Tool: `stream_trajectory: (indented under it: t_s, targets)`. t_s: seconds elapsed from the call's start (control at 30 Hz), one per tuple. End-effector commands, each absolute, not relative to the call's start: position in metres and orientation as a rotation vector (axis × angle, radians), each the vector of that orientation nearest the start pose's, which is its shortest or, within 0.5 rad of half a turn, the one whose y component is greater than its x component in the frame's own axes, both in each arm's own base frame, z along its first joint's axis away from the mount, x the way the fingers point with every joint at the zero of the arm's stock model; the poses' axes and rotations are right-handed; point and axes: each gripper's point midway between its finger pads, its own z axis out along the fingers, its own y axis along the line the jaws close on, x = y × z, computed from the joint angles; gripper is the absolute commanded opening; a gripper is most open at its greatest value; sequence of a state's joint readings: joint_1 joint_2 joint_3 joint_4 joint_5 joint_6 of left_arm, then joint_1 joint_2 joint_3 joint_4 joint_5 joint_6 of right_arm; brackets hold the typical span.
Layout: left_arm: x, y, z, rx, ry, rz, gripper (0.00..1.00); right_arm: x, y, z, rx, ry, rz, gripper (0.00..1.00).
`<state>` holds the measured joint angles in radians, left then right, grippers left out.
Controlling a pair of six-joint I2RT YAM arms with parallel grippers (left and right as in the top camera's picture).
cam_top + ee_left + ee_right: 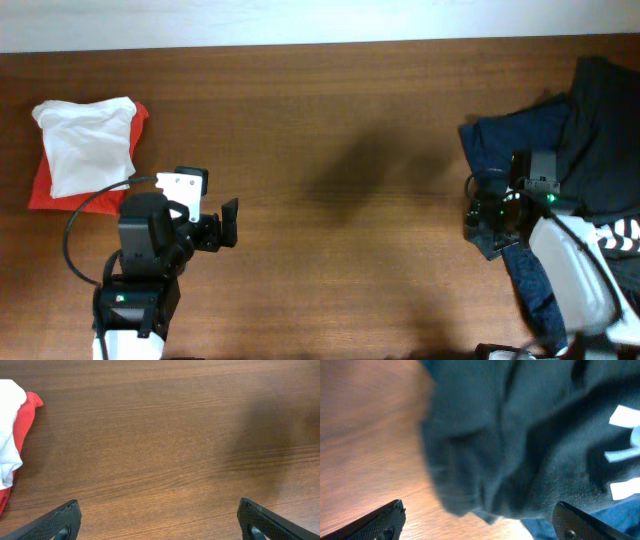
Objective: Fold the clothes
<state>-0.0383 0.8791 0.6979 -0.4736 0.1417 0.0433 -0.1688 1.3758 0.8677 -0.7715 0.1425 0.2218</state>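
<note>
2 folded garments sit at the upper left of the overhead frame: a white garment [88,143] lying on top of a red garment [42,190]. A heap of dark clothes [590,120] fills the right edge of the bench [340,120]. The left fingers [60,521] are spread wide over bare wood, lower right of the folded stack, holding nothing. The right fingers [387,519] are spread wide too, at the heap's left edge. Blurred dark fabric fills their wrist view, and whether they touch it I cannot tell.
</note>
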Motion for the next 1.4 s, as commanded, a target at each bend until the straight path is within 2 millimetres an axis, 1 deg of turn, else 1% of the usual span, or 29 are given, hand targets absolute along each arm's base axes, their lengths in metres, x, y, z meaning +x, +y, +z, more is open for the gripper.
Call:
stream_trajectory:
  t_s: [0.0,0.07,0.1,0.17,0.23,0.27,0.3,0.33,0.37,0.4,0.43,0.47,0.5,0.53,0.57,0.6,0.63,0.67,0.73,0.8,0.83,0.93,1.0,1.07,1.1,1.17,1.2,1.27,1.37]
  targets:
    - [0.299,-0.036,0.192,0.164,2.195,-0.160,0.99,0.267,-0.088,0.040,0.678,2.871,-0.274,0.97]
    - [0.299,-0.036,0.192,0.164,2.195,-0.161,0.99,0.270,-0.090,0.021,0.683,2.910,-0.289,0.93]
    - [0.299,-0.036,0.192,0.164,2.195,-0.160,0.99,0.274,-0.091,0.015,0.683,2.907,-0.289,0.70]
    - [0.299,-0.036,0.192,0.164,2.195,-0.160,0.99,0.277,-0.091,0.016,0.683,2.896,-0.287,0.04]
    - [0.299,-0.036,0.193,0.164,2.195,-0.160,0.99,0.281,-0.092,0.036,0.679,2.865,-0.280,0.04]
    - [0.299,-0.036,0.193,0.164,2.195,-0.160,0.99,0.289,-0.093,0.059,0.675,2.824,-0.273,0.04]
    - [0.299,-0.036,0.193,0.164,2.195,-0.160,0.99,0.300,-0.092,0.094,0.664,2.764,-0.238,0.04]
    - [0.299,-0.036,0.193,0.164,2.195,-0.160,0.99,0.307,-0.084,0.119,0.641,2.733,-0.155,0.04]
    - [0.299,-0.036,0.193,0.164,2.195,-0.160,0.99,0.315,-0.060,0.144,0.496,2.731,0.022,0.04]
    - [0.299,-0.036,0.192,0.164,2.197,-0.161,0.99,0.314,-0.009,0.167,0.195,2.736,0.313,0.04]
    - [0.299,-0.036,0.191,0.164,2.200,-0.161,0.99,0.303,0.041,0.176,-0.097,2.722,0.497,0.04]
    - [0.299,-0.036,0.191,0.164,2.202,-0.161,0.99,0.316,0.050,0.189,-0.138,2.655,0.452,0.04]
    - [0.299,-0.036,0.190,0.164,2.204,-0.161,0.99,0.342,0.028,0.218,0.005,2.556,0.291,0.04]
    - [0.299,-0.036,0.190,0.164,2.205,-0.161,0.99,0.364,0.010,0.263,0.089,2.422,0.201,0.04]
    - [0.298,-0.036,0.188,0.164,2.216,-0.162,0.99,0.377,0.015,0.328,0.025,2.257,0.220,0.04]
    - [0.297,-0.036,0.186,0.164,2.224,-0.162,0.99,0.375,0.032,0.375,-0.076,2.149,0.292,0.04]
    - [0.297,-0.036,0.186,0.164,2.224,-0.162,0.99,0.362,0.058,0.401,-0.174,2.109,0.390,0.04]
    - [0.297,-0.036,0.186,0.164,2.223,-0.162,0.99,0.348,0.080,0.395,-0.232,2.154,0.443,0.04]
    - [0.297,-0.036,0.186,0.164,2.223,-0.162,0.99,0.315,0.124,0.343,-0.365,2.392,0.534,0.05]
    - [0.297,-0.036,0.186,0.164,2.223,-0.162,0.99,0.295,0.152,0.306,-0.469,2.570,0.580,0.06]
    - [0.297,-0.036,0.186,0.163,2.223,-0.162,0.99,0.289,0.173,0.286,-0.555,2.646,0.599,0.06]
    - [0.297,-0.036,0.186,0.164,2.223,-0.162,0.99,0.304,0.253,0.233,-0.791,2.675,0.644,0.06]
    - [0.297,-0.036,0.186,0.163,2.223,-0.162,0.99,0.305,0.290,0.212,-0.873,2.658,0.677,0.06]
    - [0.297,-0.036,0.186,0.163,2.222,-0.162,0.99,0.304,0.328,0.205,-0.946,2.576,0.673,0.13]
    - [0.297,-0.036,0.186,0.163,2.223,-0.162,0.99,0.314,0.323,0.204,-0.854,2.593,0.596,0.17]
    - [0.297,-0.036,0.187,0.164,2.219,-0.162,0.99,0.337,0.302,0.201,-0.735,2.597,0.414,0.47]
    - [0.297,-0.036,0.187,0.164,2.220,-0.163,0.99,0.349,0.287,0.203,-0.682,2.592,0.358,0.99]
    - [0.297,-0.041,0.188,0.180,2.216,-0.195,0.99,0.361,0.261,0.213,-0.596,2.600,0.344,0.99]
    - [0.292,-0.070,0.185,0.271,2.217,-0.394,0.99,0.363,0.194,0.224,-0.344,2.700,0.304,0.99]
